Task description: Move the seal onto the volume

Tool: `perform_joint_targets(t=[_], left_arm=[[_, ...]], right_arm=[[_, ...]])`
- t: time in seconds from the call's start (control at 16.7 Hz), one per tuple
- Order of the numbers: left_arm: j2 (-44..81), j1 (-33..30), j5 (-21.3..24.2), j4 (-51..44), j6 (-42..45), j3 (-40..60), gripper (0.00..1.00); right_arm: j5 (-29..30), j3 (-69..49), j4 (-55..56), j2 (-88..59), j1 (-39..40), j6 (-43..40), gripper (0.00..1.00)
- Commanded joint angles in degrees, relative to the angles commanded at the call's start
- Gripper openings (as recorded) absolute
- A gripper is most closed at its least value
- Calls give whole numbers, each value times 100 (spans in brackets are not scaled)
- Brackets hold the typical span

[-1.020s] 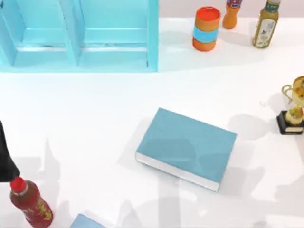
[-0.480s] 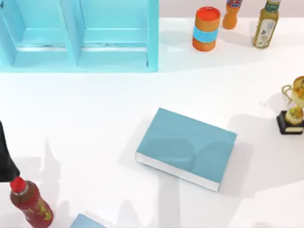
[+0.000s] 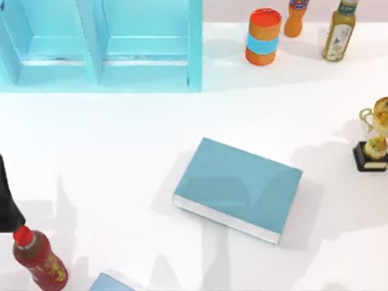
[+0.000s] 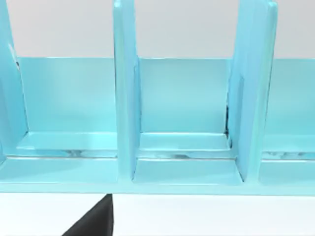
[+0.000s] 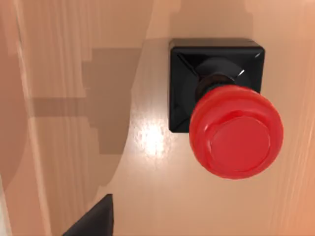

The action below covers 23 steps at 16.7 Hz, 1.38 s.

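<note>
One seal (image 5: 224, 118) sits upright right under my right wrist camera, ungrasped; can't tell finger state either side. Book (image 3: 237, 189) lies flat mid-desk, in front of the shelf unit (image 3: 100, 45). Descend centred on the knob, clamp squarely.
</note>
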State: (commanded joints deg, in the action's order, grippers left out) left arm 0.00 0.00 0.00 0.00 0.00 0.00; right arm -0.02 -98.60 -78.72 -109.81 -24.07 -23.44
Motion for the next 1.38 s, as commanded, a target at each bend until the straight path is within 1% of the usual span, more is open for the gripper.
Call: perform_joint_targets(t=[0.12,0.24,0.6,0.72,0.96,1.38], left_arm=[[0,0,0,0,0,0,100],[0,0,0,0,0,0,100],[0,0,0,0,0,0,100],[0,0,0,0,0,0,100],[0,0,0,0,0,0,100],[0,0,0,0,0,0,100]], right_arm=[[-4,90,93,-18,-7,7,100],[-6,395,417,-67,-11,15,100],[-4,1669,1984,-301,-7,20,100],[-4,1833,2156,-336,-7,22,100],[-4,1837,2161,-337,-7,22,100],[-4,1837,2161,-337,-7,22,47]])
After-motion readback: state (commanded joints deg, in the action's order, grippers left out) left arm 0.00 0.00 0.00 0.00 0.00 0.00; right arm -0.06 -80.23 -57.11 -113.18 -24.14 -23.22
